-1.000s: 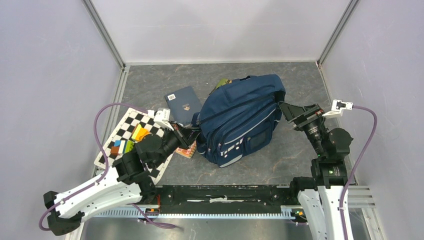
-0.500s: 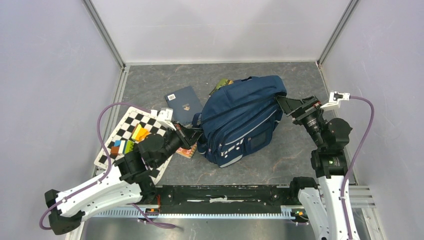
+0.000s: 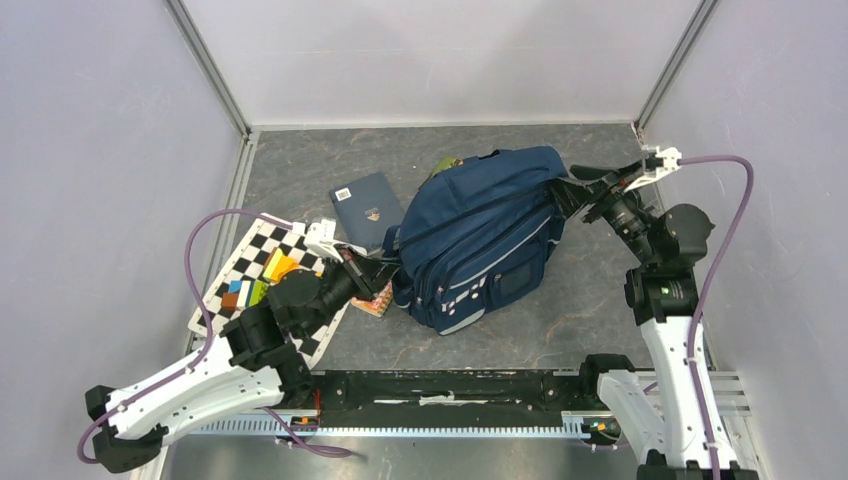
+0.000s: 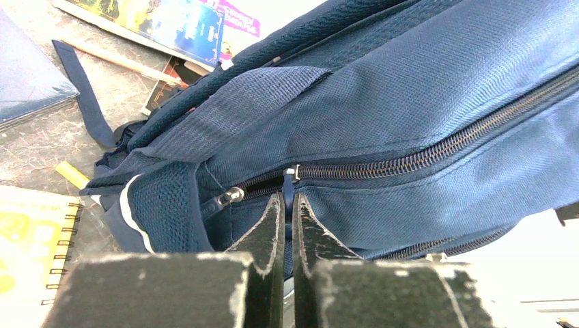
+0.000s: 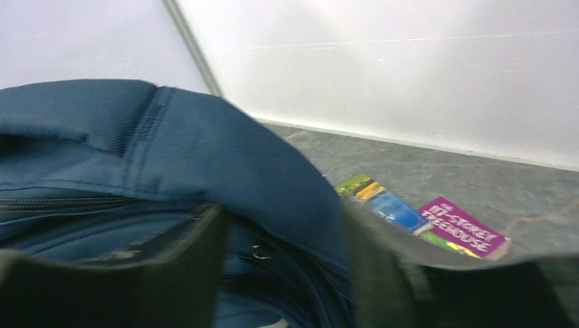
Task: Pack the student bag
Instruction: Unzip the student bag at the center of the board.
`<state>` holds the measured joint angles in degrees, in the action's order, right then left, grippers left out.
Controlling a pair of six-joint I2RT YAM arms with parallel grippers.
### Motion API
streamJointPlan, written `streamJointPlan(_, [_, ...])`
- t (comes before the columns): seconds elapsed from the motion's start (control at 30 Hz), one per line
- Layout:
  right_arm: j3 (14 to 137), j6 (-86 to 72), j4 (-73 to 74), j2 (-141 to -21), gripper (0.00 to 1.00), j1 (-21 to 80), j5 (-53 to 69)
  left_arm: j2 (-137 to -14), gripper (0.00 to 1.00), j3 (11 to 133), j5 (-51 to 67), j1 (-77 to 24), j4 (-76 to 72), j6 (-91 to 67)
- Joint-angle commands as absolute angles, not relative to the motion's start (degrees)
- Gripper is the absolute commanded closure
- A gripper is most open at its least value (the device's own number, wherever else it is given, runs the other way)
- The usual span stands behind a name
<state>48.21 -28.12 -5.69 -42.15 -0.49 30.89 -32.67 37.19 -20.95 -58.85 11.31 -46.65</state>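
The student bag (image 3: 480, 235) is a navy backpack with grey stripes, lying in the middle of the floor. My left gripper (image 3: 387, 272) is at its left side. In the left wrist view it (image 4: 287, 208) is shut on a dark blue zipper pull (image 4: 288, 188) at the end of a closed zipper (image 4: 423, 154). My right gripper (image 3: 560, 190) is at the bag's far right corner. In the blurred right wrist view its jaws stand apart, closing on a thick fold of the bag's fabric (image 5: 225, 157).
A navy notebook (image 3: 367, 205) lies left of the bag. A checkerboard (image 3: 262, 262) with coloured blocks (image 3: 255, 285) and a spiral notebook (image 3: 372, 298) lie by my left arm. Picture books (image 3: 445, 165) lie behind the bag; a purple one (image 5: 463, 227) shows in the right wrist view. Walls enclose the floor.
My right arm has risen and swung toward the back wall, staying at the bag's corner, which lifted slightly. My left gripper has stayed at the bag's left side.
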Motion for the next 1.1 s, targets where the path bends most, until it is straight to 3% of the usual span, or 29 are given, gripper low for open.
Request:
streamJointPlan(0.0, [49.7,-20.3,-14.3,-44.8,0.50,-0.3,38.2,-29.2,0.98,39.3,-22.6,-58.7,9.8,-51.4])
streamJointPlan(0.13, [47.9,-14.2,-12.4,-44.5,0.90,-0.3,34.4,-25.8,0.98,39.6,-23.7,-58.7,10.6,-52.6])
streamJointPlan(0.2, [47.2,-11.0,-10.2,-44.0,1.00,-0.3,31.2,-24.3,0.98,39.6,-23.9,-58.7,11.4,-53.3])
streamJointPlan(0.37, [45.9,-5.2,-8.4,-43.0,1.00,-0.3,29.5,-23.7,0.98,40.7,-22.9,-58.7,11.3,-53.9])
streamJointPlan(0.6, [46.1,-2.6,-7.6,-42.5,1.00,-0.3,29.8,-32.0,0.98,47.9,-18.4,-58.7,8.7,-50.9])
streamJointPlan(0.83, [47.6,-1.4,-3.8,-41.9,1.00,-0.3,21.8,-37.5,0.98,52.7,-13.7,-58.7,7.0,-47.0])
streamJointPlan(0.9, [50.2,-4.1,-0.6,-42.0,0.84,-0.3,18.4,-37.8,0.98,51.1,-13.5,-58.7,8.2,-44.6])
streamJointPlan(1.07, [53.0,-11.5,4.4,-40.6,0.86,-0.3,14.6,-35.6,0.98,42.6,-19.7,-58.7,10.0,-42.9])
